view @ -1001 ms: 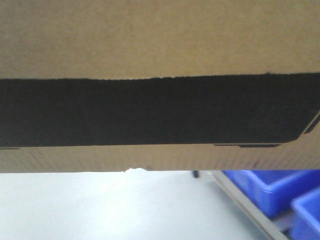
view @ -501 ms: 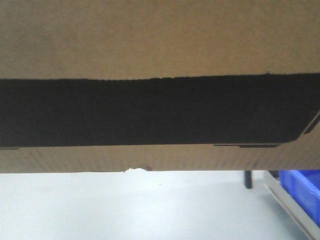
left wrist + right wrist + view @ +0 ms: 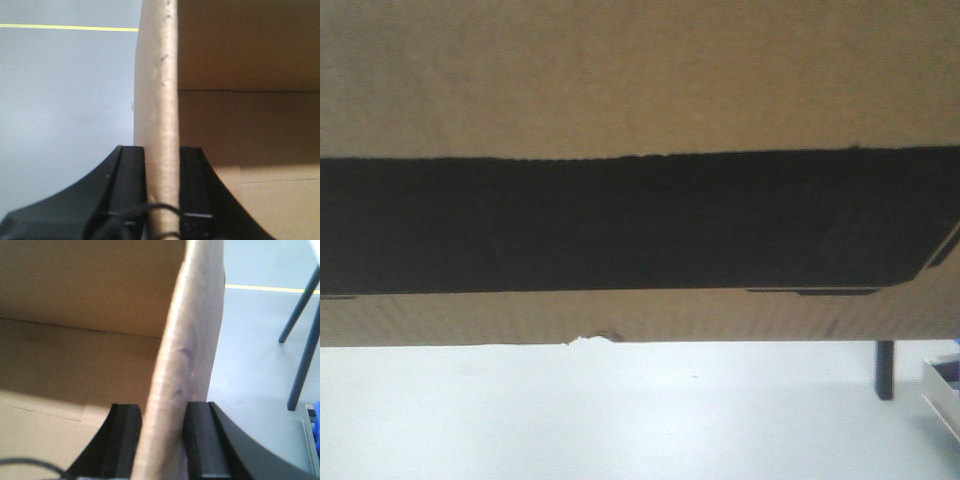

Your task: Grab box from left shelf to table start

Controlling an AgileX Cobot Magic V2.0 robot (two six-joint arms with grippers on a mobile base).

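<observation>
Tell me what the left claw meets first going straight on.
The left claw clamps the box by its wall, so it would slide deeper along that cardboard; beyond lies grey floor, depth unclear.

The box (image 3: 640,80) is brown corrugated cardboard crossed by a wide black band (image 3: 620,220). The left fingers (image 3: 127,185) and right fingers (image 3: 125,440) are black. Beyond the left fingers the floor (image 3: 65,100) is grey with a yellow line (image 3: 70,27). Beyond the right fingers are dark blue legs (image 3: 299,305).

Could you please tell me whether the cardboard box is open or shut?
Open: the large brown corrugated cardboard box shows its bare inside over the wall in both wrist views.
</observation>
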